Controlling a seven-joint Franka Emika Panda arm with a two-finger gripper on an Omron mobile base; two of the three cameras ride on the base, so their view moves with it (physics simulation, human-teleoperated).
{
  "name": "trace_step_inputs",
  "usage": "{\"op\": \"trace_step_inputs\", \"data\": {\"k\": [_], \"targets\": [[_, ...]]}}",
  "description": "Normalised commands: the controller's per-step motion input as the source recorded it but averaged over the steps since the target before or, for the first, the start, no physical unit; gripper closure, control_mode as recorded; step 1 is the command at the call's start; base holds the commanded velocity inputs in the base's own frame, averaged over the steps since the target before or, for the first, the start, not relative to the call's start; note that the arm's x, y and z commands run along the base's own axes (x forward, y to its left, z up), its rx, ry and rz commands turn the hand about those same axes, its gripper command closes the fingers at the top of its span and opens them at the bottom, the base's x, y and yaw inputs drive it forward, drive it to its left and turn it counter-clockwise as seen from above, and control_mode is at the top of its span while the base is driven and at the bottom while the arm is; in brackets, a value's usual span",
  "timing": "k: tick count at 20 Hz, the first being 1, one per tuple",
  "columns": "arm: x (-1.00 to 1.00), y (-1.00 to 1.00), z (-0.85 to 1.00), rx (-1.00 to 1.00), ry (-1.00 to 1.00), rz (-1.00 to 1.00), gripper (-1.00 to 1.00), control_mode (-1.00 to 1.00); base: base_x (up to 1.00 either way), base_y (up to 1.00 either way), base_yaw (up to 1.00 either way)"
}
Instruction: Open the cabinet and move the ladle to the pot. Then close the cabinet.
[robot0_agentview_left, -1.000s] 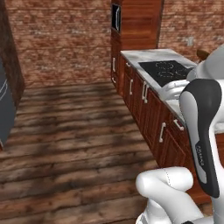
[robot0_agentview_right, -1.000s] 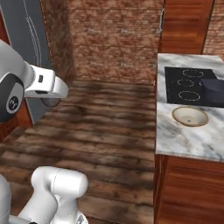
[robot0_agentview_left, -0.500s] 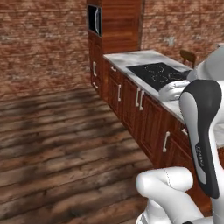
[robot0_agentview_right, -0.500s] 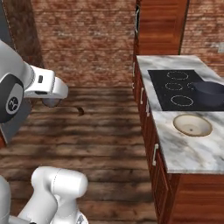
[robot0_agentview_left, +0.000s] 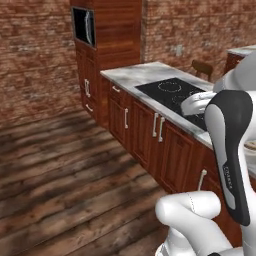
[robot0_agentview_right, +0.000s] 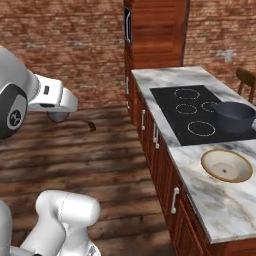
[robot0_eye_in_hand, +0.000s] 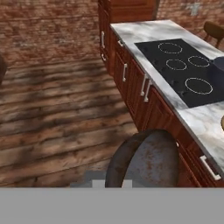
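Note:
A rusty dark ladle bowl (robot0_eye_in_hand: 144, 159) fills the bottom middle of the hand view, close in front of the camera. In the right base view my gripper (robot0_agentview_right: 61, 117) hangs over the wooden floor, left of the counter, shut on the ladle, whose dark end (robot0_agentview_right: 91, 125) sticks out to the right. The dark blue-grey pot (robot0_agentview_right: 234, 116) stands on the right side of the black stove top (robot0_agentview_right: 192, 112); its edge shows at the pot (robot0_eye_in_hand: 219, 64) in the hand view. The cabinet is in view.
A shallow beige bowl (robot0_agentview_right: 226, 166) sits on the marble counter (robot0_agentview_right: 220, 200) in front of the stove. Lower drawer cabinets (robot0_agentview_left: 150, 132) run under the counter. A tall wooden unit with a microwave (robot0_agentview_left: 84, 26) stands at its far end. Wooden floor (robot0_agentview_left: 65, 170) lies open on the left.
The whole picture has shifted: the base has turned, so the counter, stove and pot now sit nearer and more central. The arm holds the same pose, still gripping the ladle.

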Motion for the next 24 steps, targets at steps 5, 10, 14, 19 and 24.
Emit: {"op": "trace_step_inputs", "data": {"k": [5, 10, 14, 19, 24], "targets": [[0.0, 0.0, 0.0, 0.0, 0.0, 0.0, 1.0, 1.0, 0.62, 0.46, -0.34], [0.0, 0.0, 0.0, 0.0, 0.0, 0.0, 1.0, 1.0, 0.49, 0.41, -0.36], [0.0, 0.0, 0.0, 0.0, 0.0, 0.0, 1.0, 1.0, 0.45, 0.39, -0.37], [0.0, 0.0, 0.0, 0.0, 0.0, 0.0, 1.0, 1.0, 0.43, 0.34, -0.38], [0.0, 0.0, 0.0, 0.0, 0.0, 0.0, 1.0, 1.0, 0.4, 0.4, -0.37]]}}
